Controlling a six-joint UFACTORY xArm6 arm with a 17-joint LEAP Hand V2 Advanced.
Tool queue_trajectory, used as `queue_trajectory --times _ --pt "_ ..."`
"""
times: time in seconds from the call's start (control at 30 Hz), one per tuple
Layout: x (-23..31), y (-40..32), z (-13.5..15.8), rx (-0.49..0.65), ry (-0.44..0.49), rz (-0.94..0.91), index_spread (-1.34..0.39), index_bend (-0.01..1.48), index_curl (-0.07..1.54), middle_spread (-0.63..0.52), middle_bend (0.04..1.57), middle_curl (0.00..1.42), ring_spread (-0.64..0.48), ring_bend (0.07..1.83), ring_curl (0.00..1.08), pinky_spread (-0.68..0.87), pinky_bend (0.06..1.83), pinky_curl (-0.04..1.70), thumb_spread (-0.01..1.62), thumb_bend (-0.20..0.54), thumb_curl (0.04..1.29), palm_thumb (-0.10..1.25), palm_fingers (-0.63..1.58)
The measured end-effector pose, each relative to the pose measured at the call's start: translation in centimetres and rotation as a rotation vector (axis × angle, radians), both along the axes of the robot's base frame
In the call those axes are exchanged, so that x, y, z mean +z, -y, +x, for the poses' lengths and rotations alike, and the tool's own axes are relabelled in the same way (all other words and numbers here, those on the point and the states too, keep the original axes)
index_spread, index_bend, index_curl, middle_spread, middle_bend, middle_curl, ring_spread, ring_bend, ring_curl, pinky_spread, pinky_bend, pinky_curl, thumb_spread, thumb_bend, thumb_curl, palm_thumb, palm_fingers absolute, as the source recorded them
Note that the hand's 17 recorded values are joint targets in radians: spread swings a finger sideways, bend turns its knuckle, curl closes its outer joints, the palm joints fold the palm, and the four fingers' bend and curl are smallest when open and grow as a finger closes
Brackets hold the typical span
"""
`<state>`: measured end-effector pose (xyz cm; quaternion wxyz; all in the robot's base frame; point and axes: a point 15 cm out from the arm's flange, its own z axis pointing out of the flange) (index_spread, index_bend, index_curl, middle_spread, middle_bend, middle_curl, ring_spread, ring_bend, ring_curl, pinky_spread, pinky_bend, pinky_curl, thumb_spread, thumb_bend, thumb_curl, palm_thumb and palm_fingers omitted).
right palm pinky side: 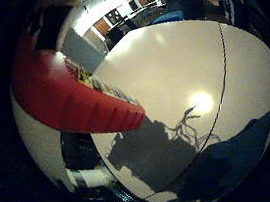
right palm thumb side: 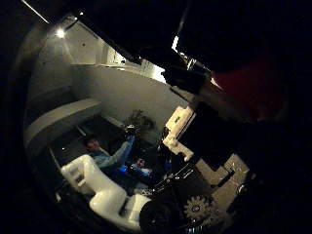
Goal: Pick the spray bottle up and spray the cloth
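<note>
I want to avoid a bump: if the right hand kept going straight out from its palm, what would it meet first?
Probably the red spray bottle, already close against the palm; past it lies the white table. Depth is uncertain.

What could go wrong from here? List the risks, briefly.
1. The blue cloth lies off to one side of the red spray bottle, so spray may land on the bare white table instead.
2. The bottle is close to the palm, but the hand's hold on it is not visible, so it might slip.
</note>
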<state>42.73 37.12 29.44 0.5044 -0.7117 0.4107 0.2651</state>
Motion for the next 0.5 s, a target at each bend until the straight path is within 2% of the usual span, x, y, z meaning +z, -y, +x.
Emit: queue_trajectory --times 0.3,0.5 --pt "-2.9 -0.1 0.7 0.046 -0.04 -0.006 -0.23 1.13 0.96 -0.14 1.38 0.83 -0.23 1.35 0.85 -0.19 1.1 1.2 1.12 -0.015 0.47 1.05 1.1" --pt "-4.3 0.5 0.7 0.068 -0.03 -0.041 -0.23 1.09 0.94 -0.13 1.35 0.81 -0.23 1.32 0.83 -0.2 1.09 1.17 1.11 -0.018 0.45 1.02 1.11"
